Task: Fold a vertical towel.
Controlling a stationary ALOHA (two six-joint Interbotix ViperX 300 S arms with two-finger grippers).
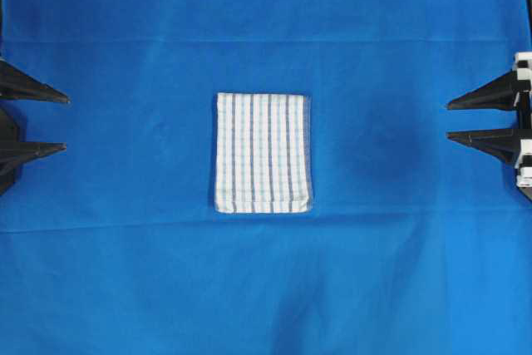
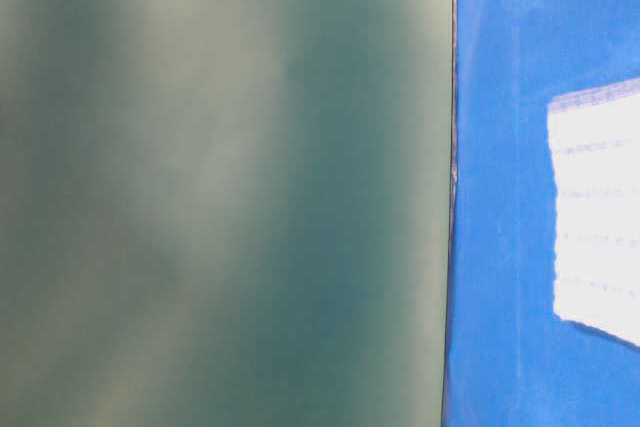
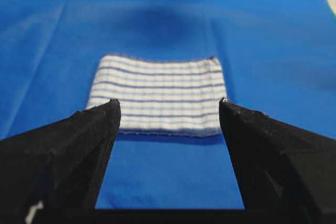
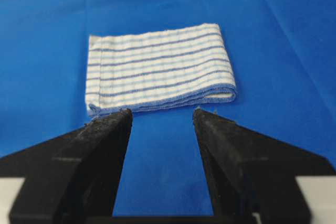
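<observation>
Both the left tool (image 1: 65,124) and right tool (image 1: 449,120) are gaping wide, holding nothing, well apart from the folded towel (image 1: 263,153).

Towel (image 1: 263,153): woven cloth, matt, ribbed texture noted. Sheet (image 1: 125,280) beneath towel: smooth matt cloth, faintly creased. Fingers (image 3: 79,145): matt black plastic, grainy edges.

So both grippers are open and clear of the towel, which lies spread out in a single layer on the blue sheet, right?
Not a single layer. The right wrist view shows the towel folded, with stacked layers at its near edge. Otherwise yes: left gripper and right gripper are open and clear of it on the blue sheet.
</observation>
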